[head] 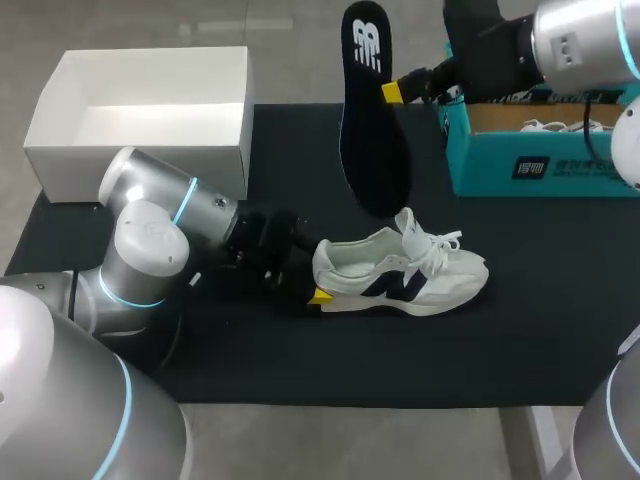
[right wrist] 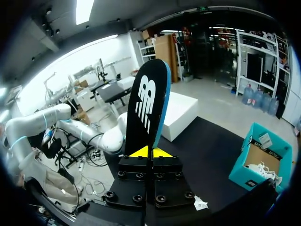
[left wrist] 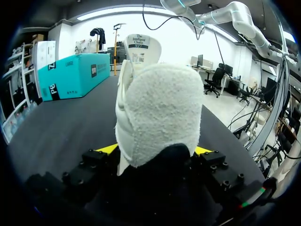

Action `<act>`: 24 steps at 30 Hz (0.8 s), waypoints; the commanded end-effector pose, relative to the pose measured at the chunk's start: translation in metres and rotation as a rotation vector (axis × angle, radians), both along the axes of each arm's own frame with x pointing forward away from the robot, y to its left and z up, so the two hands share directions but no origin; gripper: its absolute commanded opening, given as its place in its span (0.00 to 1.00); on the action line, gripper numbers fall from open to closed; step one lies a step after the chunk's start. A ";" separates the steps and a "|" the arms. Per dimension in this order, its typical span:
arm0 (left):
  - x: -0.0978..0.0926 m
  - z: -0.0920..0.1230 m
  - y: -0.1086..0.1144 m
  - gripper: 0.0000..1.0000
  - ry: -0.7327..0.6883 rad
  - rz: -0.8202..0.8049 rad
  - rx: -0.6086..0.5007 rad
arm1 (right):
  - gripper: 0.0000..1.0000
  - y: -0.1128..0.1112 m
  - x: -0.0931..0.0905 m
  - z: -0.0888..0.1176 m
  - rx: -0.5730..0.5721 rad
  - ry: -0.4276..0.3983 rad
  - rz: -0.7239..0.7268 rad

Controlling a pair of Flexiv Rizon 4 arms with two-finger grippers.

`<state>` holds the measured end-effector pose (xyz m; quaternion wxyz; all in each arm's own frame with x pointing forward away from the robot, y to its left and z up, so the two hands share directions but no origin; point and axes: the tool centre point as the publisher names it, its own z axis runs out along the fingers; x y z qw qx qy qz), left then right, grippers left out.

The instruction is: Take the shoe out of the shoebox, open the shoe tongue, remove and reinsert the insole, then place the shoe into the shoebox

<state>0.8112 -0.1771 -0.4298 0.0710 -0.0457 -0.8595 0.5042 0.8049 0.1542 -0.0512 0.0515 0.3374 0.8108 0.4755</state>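
Right gripper point(right wrist: 150, 152) pinches the insole point(head: 370, 130) by one edge, dangling it over the sneaker point(head: 400, 275). Left gripper point(left wrist: 155, 151) clamps the sneaker's heel, down on the black mat point(head: 520, 330) near the teal shoebox point(head: 520, 168). Danger: that thin pinch could let the insole twist and jam at the collar.

From the left wrist, the shoe point(left wrist: 157, 113) heel fills my view, hiding its toe and all but slivers of the left jaws' yellow tips point(left wrist: 106, 149). From above, the teal shoebox point(head: 480, 165) runs off the edge, my right arm point(head: 580, 40) covering its far corner
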 end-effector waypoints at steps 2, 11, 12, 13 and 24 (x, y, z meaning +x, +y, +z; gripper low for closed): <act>0.000 -0.001 -0.001 0.00 0.000 -0.001 0.001 | 0.00 -0.031 -0.047 0.004 0.049 -0.009 0.007; 0.000 -0.001 -0.001 0.00 0.000 -0.001 0.001 | 0.00 -0.036 -0.099 0.012 0.014 0.025 0.058; 0.000 -0.001 -0.001 0.00 0.000 -0.001 0.001 | 0.00 -0.037 -0.105 0.011 0.018 0.042 0.049; 0.000 -0.001 -0.001 0.00 0.000 -0.001 0.001 | 0.00 -0.037 -0.109 0.010 0.019 0.047 0.043; 0.000 -0.001 -0.001 0.00 0.000 -0.001 0.001 | 0.00 -0.025 -0.150 -0.008 0.043 0.157 0.051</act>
